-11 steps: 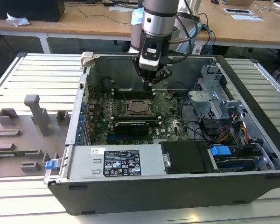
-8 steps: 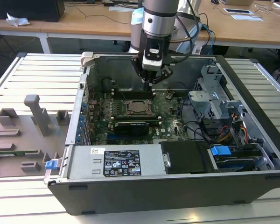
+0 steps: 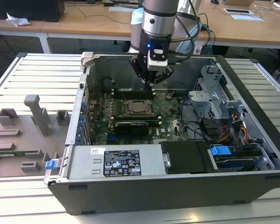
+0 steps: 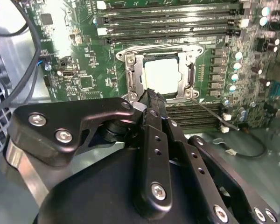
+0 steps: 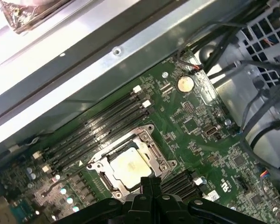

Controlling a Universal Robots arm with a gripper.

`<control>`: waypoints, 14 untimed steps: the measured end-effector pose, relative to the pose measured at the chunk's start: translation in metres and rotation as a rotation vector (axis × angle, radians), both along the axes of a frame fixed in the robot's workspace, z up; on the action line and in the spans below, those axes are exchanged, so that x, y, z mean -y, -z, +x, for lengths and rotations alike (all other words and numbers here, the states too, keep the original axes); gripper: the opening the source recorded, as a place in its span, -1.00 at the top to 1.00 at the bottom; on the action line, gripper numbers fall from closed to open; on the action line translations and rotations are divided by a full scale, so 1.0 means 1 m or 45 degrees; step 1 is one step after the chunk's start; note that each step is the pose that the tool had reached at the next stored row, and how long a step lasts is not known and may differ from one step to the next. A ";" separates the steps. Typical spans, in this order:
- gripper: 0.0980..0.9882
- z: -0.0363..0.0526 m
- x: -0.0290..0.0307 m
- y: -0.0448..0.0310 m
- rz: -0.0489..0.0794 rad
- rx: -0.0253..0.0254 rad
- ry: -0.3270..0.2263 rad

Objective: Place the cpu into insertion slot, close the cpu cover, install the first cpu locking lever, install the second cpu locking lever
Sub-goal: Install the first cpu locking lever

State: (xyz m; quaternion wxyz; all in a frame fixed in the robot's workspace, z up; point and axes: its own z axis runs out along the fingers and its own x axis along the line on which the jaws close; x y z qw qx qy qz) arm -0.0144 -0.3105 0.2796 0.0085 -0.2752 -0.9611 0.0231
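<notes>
Inside the open computer case [image 3: 177, 198], the gripper [image 3: 151, 83] (fingers pressed together, empty) hung just beyond the seated cpu [image 3: 138, 108], slightly to the exterior view's right.

Bright, even overhead room light falls on the slatted bench [image 3: 42, 70] in the exterior view, while the inside of the computer case [image 3: 116, 70] lies in softer shadow. In both wrist views the cpu [image 4: 164, 77] [image 5: 129, 164] glares, washed almost white. The black pincer [image 4: 148, 95] carries dull highlights.

Arm [image 3: 159, 16] upright, tool end pointing straight down, gripper [image 3: 150, 83] closed, jaws together
</notes>
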 end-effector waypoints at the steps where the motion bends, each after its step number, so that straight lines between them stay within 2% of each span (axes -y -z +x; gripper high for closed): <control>1: 0.98 0.0000 0.0000 0.0000 0.000 0.0000 -0.023; 8: 0.98 0.0000 0.0000 0.0000 0.000 -0.0001 -0.153; 12: 0.98 0.0000 0.0000 0.0000 0.000 -0.0001 -0.268; 14: 0.98 0.0000 0.0000 0.0000 0.000 -0.0001 -0.300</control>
